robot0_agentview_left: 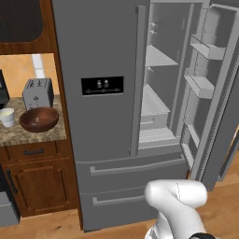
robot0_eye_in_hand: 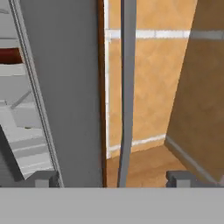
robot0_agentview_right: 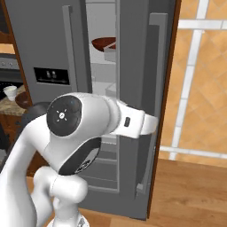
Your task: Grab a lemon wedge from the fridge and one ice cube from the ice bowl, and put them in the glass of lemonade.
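- Two dark fingertips of my end effector (robot0_eye_in_hand: 113, 178) stand wide apart at the bottom of the hand view, clamped on nothing; the long grey door handle (robot0_eye_in_hand: 126, 87) runs up between them, untouched.
- Right door of the fridge (robot0_agentview_left: 107, 56) is swung open. From the right base view I see a brown bowl (robot0_agentview_right: 105, 43) on an upper shelf; no lemon wedge is plain to me, so I can't tell where it sits.
- I judge the wedge will be light, soft and slick with juice, easily crushed. I'd pinch it gently across the rind, not the flesh.
- On the bench (robot0_agentview_left: 32, 133) left of the fridge sits the ice bowl (robot0_agentview_left: 39, 119), with the glass of lemonade (robot0_agentview_left: 7, 116) just beside it.
- Ice cubes I can't make out; I expect one to be tiny, hard and slippery, wanting a square, centred pinch on flat faces.
- The glass looks light and tippable, so drop things in from above.
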Controlling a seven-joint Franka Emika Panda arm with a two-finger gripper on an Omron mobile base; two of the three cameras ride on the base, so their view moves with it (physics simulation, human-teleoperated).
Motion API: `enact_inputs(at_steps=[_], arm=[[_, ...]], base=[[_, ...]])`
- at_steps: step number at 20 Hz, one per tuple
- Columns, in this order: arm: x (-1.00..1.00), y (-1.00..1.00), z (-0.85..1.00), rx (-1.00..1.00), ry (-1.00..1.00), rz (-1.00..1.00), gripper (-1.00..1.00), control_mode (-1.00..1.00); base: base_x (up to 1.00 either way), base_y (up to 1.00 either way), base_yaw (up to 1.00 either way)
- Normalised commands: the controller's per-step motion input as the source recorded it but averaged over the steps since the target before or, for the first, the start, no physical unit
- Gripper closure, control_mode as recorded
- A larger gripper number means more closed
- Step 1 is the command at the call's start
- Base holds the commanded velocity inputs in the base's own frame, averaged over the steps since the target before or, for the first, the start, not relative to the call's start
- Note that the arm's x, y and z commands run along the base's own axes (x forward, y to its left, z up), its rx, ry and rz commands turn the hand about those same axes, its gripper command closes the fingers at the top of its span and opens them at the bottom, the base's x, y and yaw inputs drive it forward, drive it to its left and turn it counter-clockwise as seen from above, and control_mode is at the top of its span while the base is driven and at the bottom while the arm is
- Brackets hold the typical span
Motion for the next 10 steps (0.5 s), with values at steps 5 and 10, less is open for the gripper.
enact_inputs(at_steps=[5,10], arm=[[0.81,1.00,-0.13,-0.47,0.40,0.02,-1.00,-1.00],[1.00,1.00,-0.30,-0.44,0.41,0.00,-1.00,-1.00]], base=[[0.00,0.00,0.00],[0.00,0.00,0.00]])
